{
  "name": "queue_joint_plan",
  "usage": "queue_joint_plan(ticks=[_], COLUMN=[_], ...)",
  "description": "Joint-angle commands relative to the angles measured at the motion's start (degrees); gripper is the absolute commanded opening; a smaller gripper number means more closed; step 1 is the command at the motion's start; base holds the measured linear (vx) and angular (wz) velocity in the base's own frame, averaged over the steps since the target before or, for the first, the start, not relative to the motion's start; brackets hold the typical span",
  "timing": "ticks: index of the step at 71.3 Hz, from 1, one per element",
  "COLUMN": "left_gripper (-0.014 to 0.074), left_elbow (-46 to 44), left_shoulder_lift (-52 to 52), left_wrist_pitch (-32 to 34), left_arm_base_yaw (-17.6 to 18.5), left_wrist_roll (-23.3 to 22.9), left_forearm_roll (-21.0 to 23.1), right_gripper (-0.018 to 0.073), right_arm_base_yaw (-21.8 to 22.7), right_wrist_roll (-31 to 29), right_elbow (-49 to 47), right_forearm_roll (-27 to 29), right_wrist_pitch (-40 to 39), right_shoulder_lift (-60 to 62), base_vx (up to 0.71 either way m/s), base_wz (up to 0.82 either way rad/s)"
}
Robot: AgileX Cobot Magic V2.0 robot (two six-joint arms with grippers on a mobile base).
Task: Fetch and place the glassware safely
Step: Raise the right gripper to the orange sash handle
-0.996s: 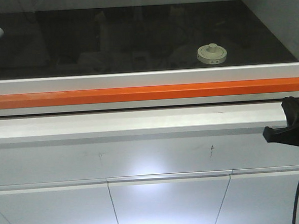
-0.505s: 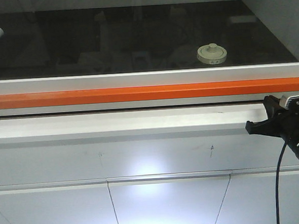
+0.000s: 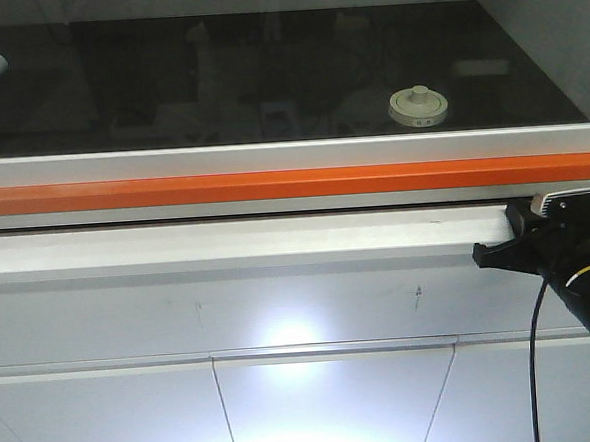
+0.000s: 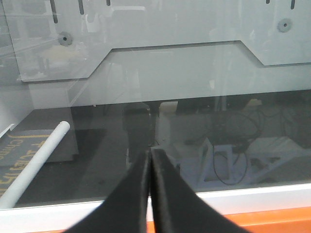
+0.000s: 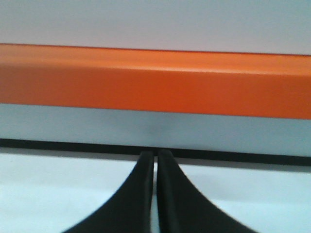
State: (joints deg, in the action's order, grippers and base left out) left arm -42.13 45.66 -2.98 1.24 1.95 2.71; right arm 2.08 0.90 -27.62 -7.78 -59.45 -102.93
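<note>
Since jar [image 3: 420,106] sits behind the glass sash [image 3: 216,76], right gripper [image 5: 156,154], fingers together, should catch squarely under orange bar [image 5: 155,80]; lift slowly; left gripper [image 4: 149,155] pinched too.

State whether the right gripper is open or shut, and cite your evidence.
Shut. In the right wrist view the right gripper shows its two black fingers pressed together with only a thin seam between, holding nothing.

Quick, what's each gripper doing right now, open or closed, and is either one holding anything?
Left gripper: closed, holding nothing.
Right gripper: closed, holding nothing.
</note>
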Motion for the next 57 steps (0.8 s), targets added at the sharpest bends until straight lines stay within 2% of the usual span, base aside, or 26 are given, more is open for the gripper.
queue_joint_plan(ticks=[1, 36, 46, 57], left_gripper=[-0.0007, -0.0007, -0.0007, -0.0007], left_elbow=[-1.6, -1.5, 1.9, 10.0], left_shoulder_lift=[-0.2, -0.2, -0.2, -0.2], left_wrist_pitch=[4.7, 3.0, 6.0, 12.5], left_arm_base_yaw=[0.2, 0.2, 0.2, 0.2], left_wrist_roll=[0.1, 0.1, 0.1, 0.1], left_forearm_roll=[0.2, 0.1, -0.2, 0.0], right_gripper=[-0.0001, -0.0001, -0.0001, -0.0001], right_arm_base_yaw=[0.4, 0.4, 0.4, 0.4], right_wrist_roll=[-1.3, -2.8, -2.8, -2.8], right_elbow=[-1.5, -6.8, -6.8, -6.8], right_forearm_roll=[-0.2, -0.2, -0.2, -0.2], right_wrist_pitch=[-5.7, -5.2, -5.2, -5.2], right_shoulder_lift=[1.1, 0.7, 0.7, 0.7], base_vx=[0.00, 0.00, 0.00, 0.00], base_wz=[0.00, 0.00, 0.00, 0.00])
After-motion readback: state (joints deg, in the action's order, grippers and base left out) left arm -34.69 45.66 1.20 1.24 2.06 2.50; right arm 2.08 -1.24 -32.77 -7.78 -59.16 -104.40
